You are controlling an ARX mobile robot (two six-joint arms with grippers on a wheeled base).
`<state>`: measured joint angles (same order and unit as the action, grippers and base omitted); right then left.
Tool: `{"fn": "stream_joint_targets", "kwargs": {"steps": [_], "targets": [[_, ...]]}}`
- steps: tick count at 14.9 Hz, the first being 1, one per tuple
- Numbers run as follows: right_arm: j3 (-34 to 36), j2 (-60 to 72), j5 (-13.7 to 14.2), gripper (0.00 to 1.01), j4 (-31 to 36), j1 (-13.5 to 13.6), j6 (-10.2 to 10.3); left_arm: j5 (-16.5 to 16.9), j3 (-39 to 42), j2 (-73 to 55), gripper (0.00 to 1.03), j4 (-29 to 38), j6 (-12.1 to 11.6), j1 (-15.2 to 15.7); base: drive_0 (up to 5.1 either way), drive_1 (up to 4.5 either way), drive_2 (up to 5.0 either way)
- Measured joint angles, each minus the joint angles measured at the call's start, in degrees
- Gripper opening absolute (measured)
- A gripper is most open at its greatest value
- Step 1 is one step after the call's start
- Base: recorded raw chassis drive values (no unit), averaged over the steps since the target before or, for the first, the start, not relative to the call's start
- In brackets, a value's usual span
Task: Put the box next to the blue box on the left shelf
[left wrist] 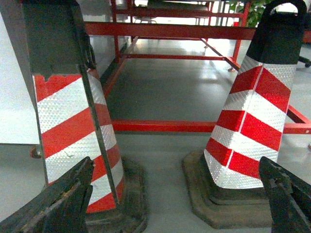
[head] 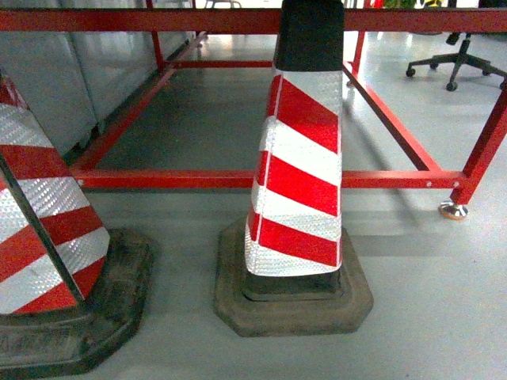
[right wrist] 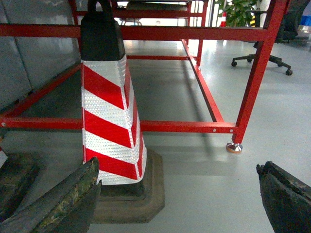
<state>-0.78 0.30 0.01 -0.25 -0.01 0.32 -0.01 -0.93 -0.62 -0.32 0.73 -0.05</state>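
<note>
We find neither the blue crate nor the roller shelf in any of our 3 views. Our left gripper is spread wide and holds nothing, its 2 dark fingers framing the floor. Our right gripper is likewise wide and bare. Ahead stand 2 red-and-white striped traffic cones: one cone in the middle on its dark rubber base, the other cone at the left edge. Behind them runs a red steel frame, its foot on the grey floor. An office chair sits far right.
</note>
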Motion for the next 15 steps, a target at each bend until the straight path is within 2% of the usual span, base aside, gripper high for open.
{"fn": "stream_joint_targets", "kwargs": {"steps": [15], "targets": [[0.0,0.0,0.0,0.98,0.0,0.0,0.0,0.0,0.0,0.0,0.98,0.0,0.0,0.0,0.0,0.00,0.0]]}}
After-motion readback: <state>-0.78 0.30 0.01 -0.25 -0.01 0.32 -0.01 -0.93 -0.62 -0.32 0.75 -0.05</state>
